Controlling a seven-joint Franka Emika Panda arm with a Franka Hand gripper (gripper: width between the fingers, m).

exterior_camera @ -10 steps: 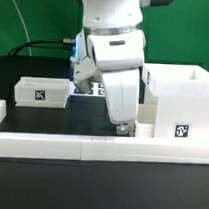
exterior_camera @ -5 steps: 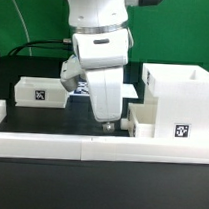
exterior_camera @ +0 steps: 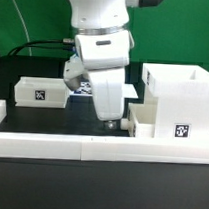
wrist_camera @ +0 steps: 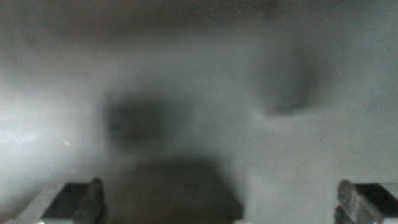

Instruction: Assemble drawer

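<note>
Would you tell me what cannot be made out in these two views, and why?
Wrist view: all beyond the fingertips is blurred grey.
Exterior view: the arm hides most of the marker board.
Exterior view: the housing is cut off at this view's right edge.
Exterior view: the gripper is too small to read.

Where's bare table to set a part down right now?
On the exterior view's left: bare table between the lone tray and the long bar, up to the tool. On its right, crowded: second tray and housing sit close beside the tool.
</note>
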